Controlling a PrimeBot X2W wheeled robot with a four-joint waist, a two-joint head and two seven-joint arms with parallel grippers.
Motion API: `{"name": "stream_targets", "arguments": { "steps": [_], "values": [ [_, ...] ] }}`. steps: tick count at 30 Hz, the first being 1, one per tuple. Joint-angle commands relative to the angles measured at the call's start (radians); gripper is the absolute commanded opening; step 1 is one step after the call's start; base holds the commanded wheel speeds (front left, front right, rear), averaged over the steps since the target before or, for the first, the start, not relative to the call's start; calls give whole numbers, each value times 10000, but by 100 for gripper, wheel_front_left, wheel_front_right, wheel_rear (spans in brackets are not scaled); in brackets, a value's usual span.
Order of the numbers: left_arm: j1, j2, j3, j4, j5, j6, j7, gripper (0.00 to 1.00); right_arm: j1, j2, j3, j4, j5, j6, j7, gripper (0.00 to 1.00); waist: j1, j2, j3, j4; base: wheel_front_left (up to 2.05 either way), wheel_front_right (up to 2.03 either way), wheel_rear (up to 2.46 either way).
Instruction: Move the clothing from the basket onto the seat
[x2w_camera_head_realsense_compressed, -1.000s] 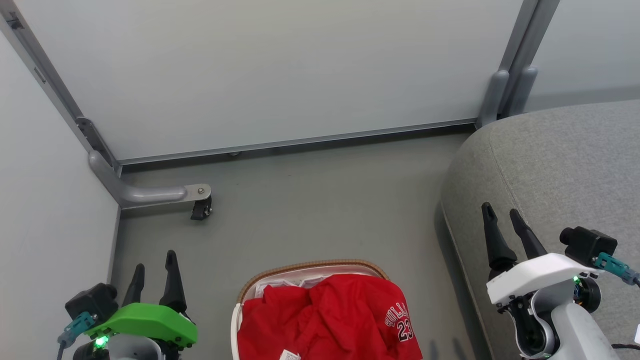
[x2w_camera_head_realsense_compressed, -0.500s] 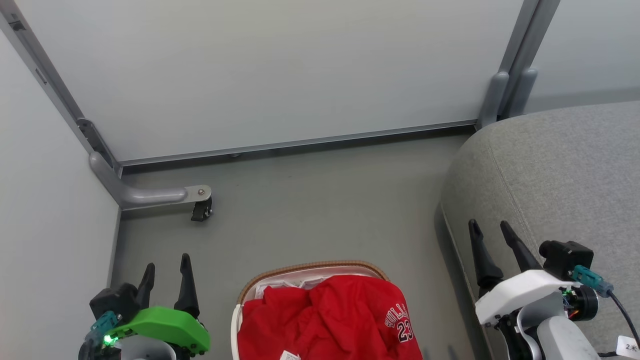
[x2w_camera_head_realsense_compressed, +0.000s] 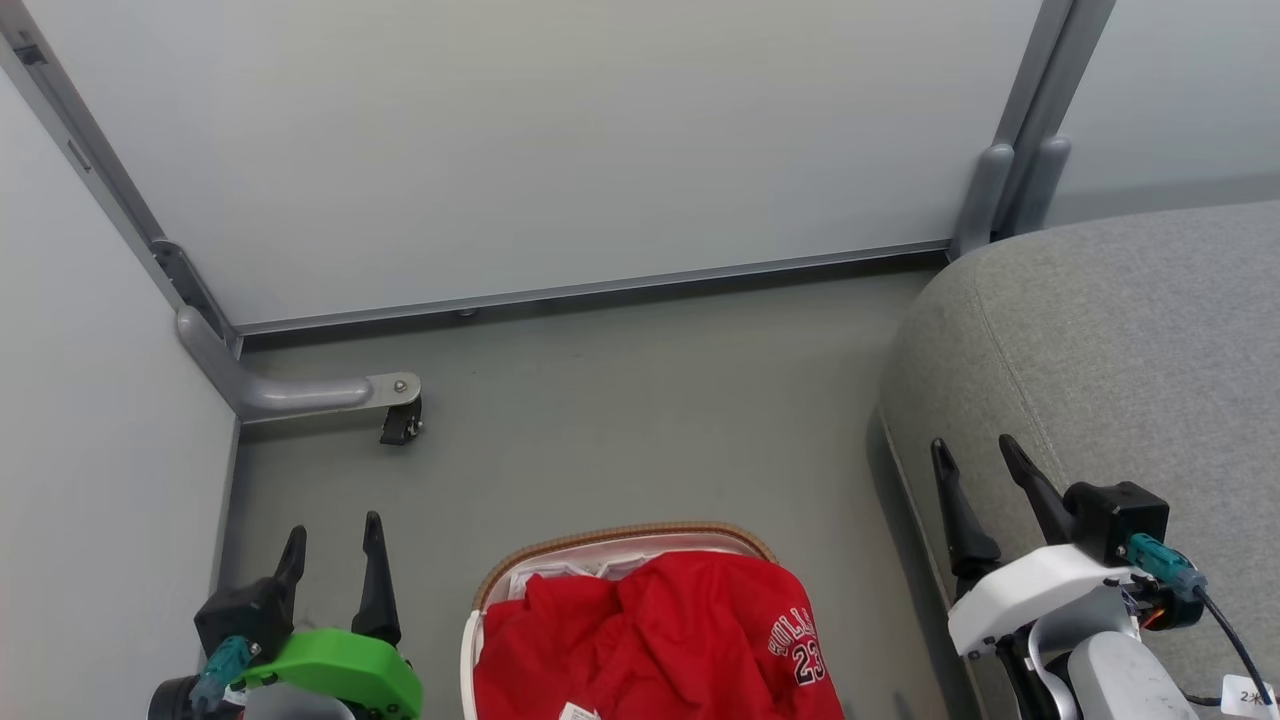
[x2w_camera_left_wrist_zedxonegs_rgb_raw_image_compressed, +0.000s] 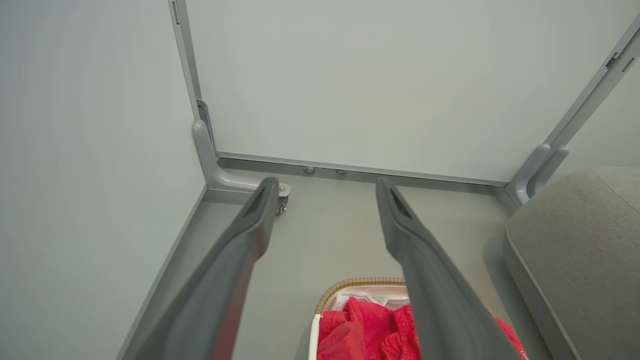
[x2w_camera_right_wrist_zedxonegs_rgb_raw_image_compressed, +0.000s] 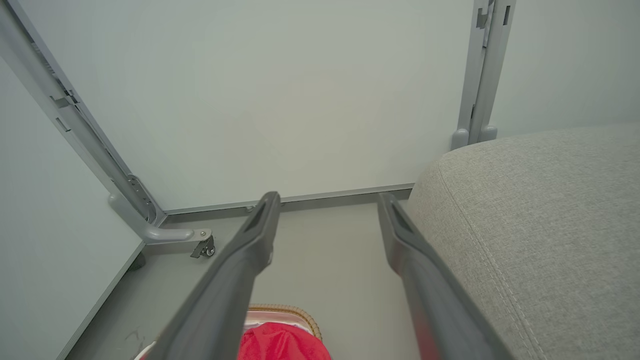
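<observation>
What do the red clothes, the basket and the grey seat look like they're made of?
The clothing looks like smooth jersey knit: soft rumpled folds, printed lettering. The basket seems white plastic with a brown braided rim, maybe rattan or imitation. The seat appears matte grey woven upholstery: flecked weave, stitched seam.

Closed in by pale panels (x2w_camera_head_realsense_compressed: 560, 150), framed with grey metal posts (x2w_camera_head_realsense_compressed: 1010, 180). Laid with a plain grey floor (x2w_camera_head_realsense_compressed: 620, 400). Braced at the left corner by a curved bracket (x2w_camera_head_realsense_compressed: 290, 392) on a black caster (x2w_camera_head_realsense_compressed: 402, 428).
</observation>
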Motion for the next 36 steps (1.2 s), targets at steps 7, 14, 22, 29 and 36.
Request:
{"name": "stream_targets", "arguments": {
  "steps": [7, 14, 22, 29, 36],
  "values": [
    [193, -3, 107, -285, 708, -5, -205, 100, 118, -49, -18, -93, -498, 3, -229, 100, 0, 0, -39, 16, 0, 0, 0],
    [210, -19, 187, -474, 1215, -35, -332, 100, 11, -56, -106, -307, -1010, 2, -340, 100, 0, 0, -60, -2, 0, 0, 0],
    [362, -28, 281, -381, 1695, -77, -475, 100, 231, -61, -76, -264, -1519, 2, -493, 100, -1, 0, -121, -8, 0, 0, 0],
    [339, -24, -97, -55, 1904, -199, -605, 100, 75, -68, 52, -158, -1919, 1, -621, 100, -1, 0, 139, -99, 0, 0, 0],
    [-184, -24, -513, 302, 1673, -280, -609, 100, -349, -66, 219, -411, -1901, 1, -638, 100, -1, 0, 1207, -389, 0, 0, 0]
  ]
}}
